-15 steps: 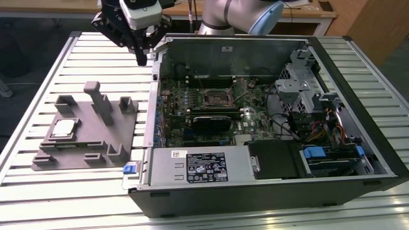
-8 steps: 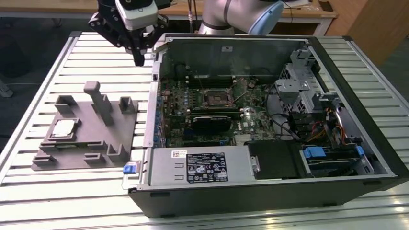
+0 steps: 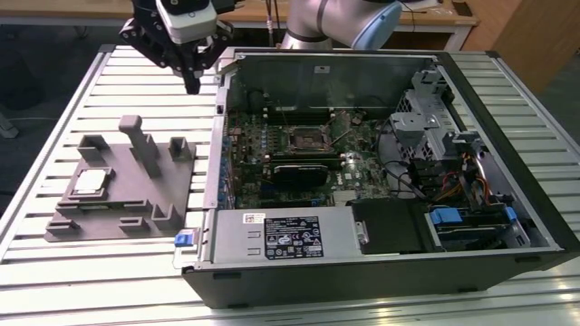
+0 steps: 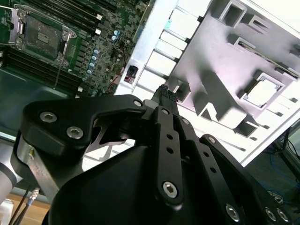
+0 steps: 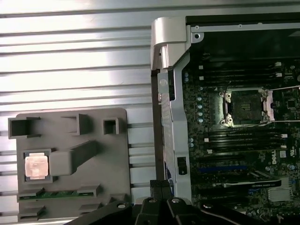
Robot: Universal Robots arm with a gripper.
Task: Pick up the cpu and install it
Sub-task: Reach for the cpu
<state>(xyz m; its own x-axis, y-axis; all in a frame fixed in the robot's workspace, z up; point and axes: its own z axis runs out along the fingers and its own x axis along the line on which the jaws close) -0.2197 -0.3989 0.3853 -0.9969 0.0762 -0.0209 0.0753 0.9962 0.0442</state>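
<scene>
The cpu (image 3: 91, 182) lay flat in a square recess of the grey fixture (image 3: 136, 204), untouched. The gripper (image 3: 192, 85) hung above the gap between the fixture and the computer case (image 3: 381, 272), fingers together and empty. A clean pickup probably called for spreading them, descending squarely over the chip, and clearing the fixture's upright posts (image 3: 145, 146).

Matt grey plastic fixture (image 3: 127, 195) — shiny metal-topped cpu (image 3: 89, 182) — ribbed bare-metal table (image 3: 91, 285).

Silver and pale-blue arm (image 3: 317, 20), white wrist housing (image 3: 190, 15), black linked jaws, silver screws (image 4: 169, 188)
</scene>
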